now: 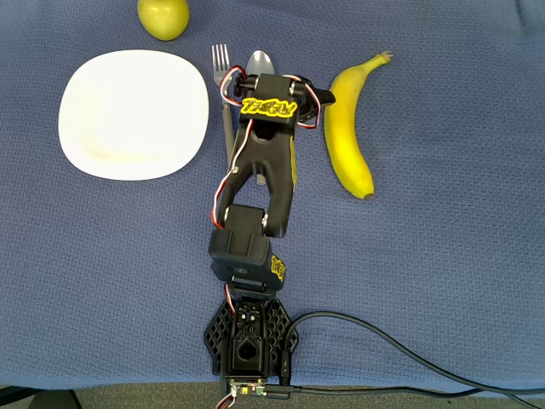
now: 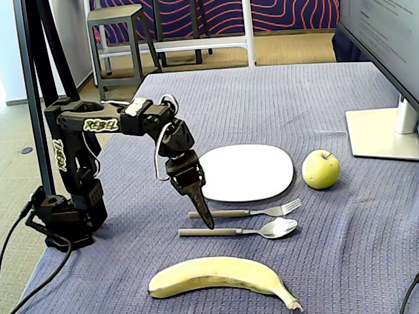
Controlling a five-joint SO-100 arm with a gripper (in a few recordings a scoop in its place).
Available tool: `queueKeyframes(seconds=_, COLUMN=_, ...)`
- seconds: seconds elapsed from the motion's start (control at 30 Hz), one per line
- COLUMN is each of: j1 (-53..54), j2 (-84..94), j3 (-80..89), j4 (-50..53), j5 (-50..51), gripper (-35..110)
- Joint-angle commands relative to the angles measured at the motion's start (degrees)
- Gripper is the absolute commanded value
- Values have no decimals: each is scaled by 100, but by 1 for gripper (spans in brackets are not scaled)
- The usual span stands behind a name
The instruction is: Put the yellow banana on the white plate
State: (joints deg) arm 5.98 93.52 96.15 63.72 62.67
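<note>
The yellow banana [image 1: 347, 128] lies on the blue cloth to the right of the arm in the overhead view; in the fixed view the banana [image 2: 216, 275] is at the front, apart from everything else. The white plate [image 1: 132, 115] sits empty at the left, and in the fixed view the plate [image 2: 245, 171] is behind the cutlery. My gripper [image 2: 208, 222] points down with its fingers part open and nothing between them, its tip just over the fork and spoon handles. From overhead the gripper [image 1: 258, 176] is between plate and banana.
A fork [image 2: 262, 211] and a spoon [image 2: 275, 228] lie side by side under the arm. A yellow-green apple [image 2: 320, 169] sits beside the plate. A monitor stand [image 2: 380, 134] is at the far right. A cable [image 1: 383, 341] trails from the arm's base.
</note>
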Motion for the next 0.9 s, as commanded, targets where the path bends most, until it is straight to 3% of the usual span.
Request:
queueKeyframes(seconds=0.0, j1=308, j2=-316, j3=-598, j4=88, j5=272, gripper=34)
queueKeyframes(seconds=0.87, j1=1345, j2=-2083, j3=-1591, j4=53, j5=53, gripper=32)
